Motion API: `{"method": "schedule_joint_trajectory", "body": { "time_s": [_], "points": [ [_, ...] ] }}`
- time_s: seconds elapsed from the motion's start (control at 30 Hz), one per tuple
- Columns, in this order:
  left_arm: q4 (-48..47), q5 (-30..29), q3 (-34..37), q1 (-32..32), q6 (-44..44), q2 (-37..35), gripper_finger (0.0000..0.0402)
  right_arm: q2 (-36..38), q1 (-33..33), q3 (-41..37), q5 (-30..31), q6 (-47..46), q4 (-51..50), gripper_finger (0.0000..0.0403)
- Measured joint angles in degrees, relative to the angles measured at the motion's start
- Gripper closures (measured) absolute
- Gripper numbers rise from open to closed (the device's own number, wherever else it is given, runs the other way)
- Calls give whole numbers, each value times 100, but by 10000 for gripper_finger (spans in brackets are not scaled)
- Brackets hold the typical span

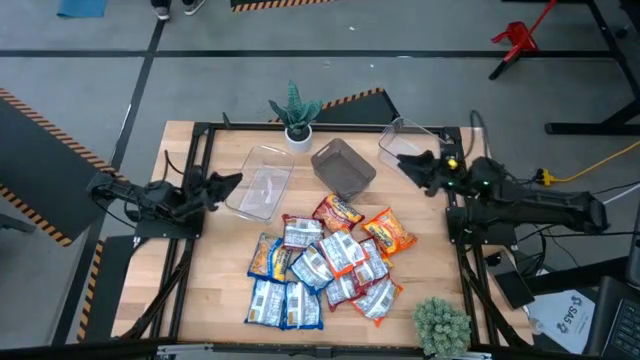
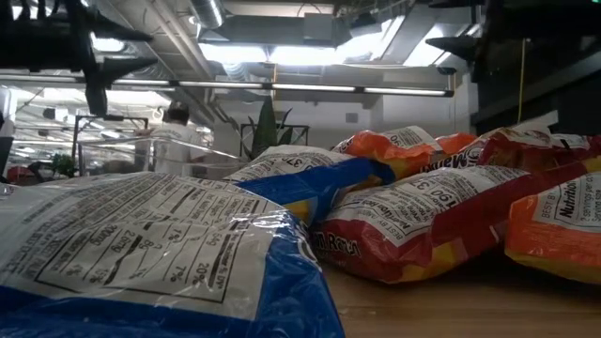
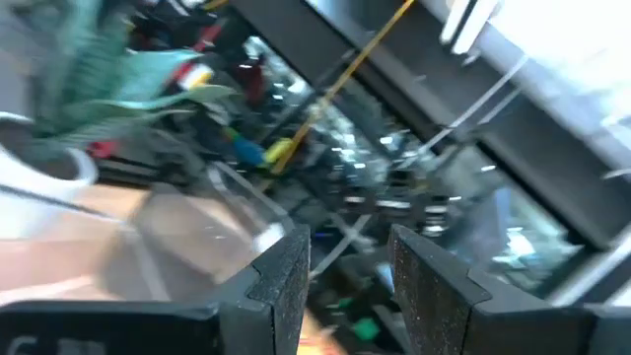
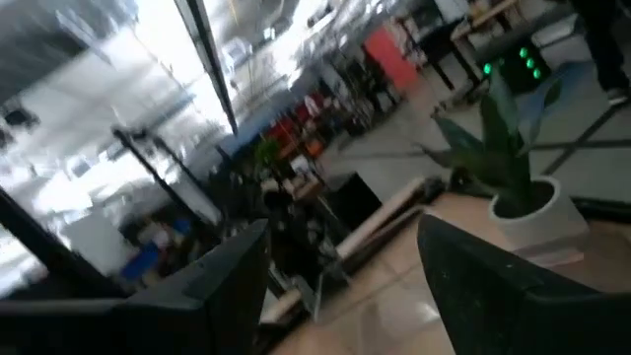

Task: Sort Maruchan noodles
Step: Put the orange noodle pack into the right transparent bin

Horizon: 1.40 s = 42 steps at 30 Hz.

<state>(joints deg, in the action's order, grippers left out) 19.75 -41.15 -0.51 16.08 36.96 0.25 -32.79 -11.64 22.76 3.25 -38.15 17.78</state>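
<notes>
The Maruchan noodles (image 1: 325, 262) lie in a loose overlapping pile on the near middle of the wooden table: blue-yellow, orange and red packets. In the low view the packets (image 2: 413, 216) fill the foreground. My left gripper (image 1: 232, 181) hovers at the table's left side beside a clear bin (image 1: 260, 182), open and holding nothing; its wrist view shows the gripper (image 3: 350, 281) with a gap between the fingers. My right gripper (image 1: 403, 162) hovers at the far right beside another clear bin (image 1: 405, 140), open; its wrist view shows the gripper (image 4: 345, 286) spread wide. Both are raised well clear of the pile.
A grey square bin (image 1: 343, 168) stands between the two clear bins, behind the pile. A potted spiky plant (image 1: 295, 115) sits at the far edge, and a round bushy plant (image 1: 440, 325) at the near right corner. Bare wood shows left of the pile.
</notes>
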Motion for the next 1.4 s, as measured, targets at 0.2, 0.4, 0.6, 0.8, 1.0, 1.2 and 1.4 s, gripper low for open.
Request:
{"method": "schedule_joint_trajectory", "body": {
  "time_s": [0.2,0.4,0.6,0.8,1.0,1.2,1.4],
  "points": [
    [563,227,-102,1,545,0,266,-1054,4,751,-1244,118,-322,159],
    [951,-122,-383,0,479,0,266,-1798,4,1571,-2177,98,-794,159],
    [1024,1307,-897,2,-453,35,266,-2197,2,2405,-2342,430,-854,159],
    [391,1477,-1973,2,-1064,526,266,-2224,4,3565,-1899,1435,-3239,159],
    [-1475,1698,-3353,2,-1359,1223,266,-2263,4,4422,-668,1561,-6461,159],
    [-3020,2121,-4433,2,-1358,1970,245,-2280,4,4007,-1386,-381,-7681,159],
    [-3652,2446,-4870,2,-1234,2302,198,-2398,403,2927,-2213,-1528,-6792,154]
  ]
}}
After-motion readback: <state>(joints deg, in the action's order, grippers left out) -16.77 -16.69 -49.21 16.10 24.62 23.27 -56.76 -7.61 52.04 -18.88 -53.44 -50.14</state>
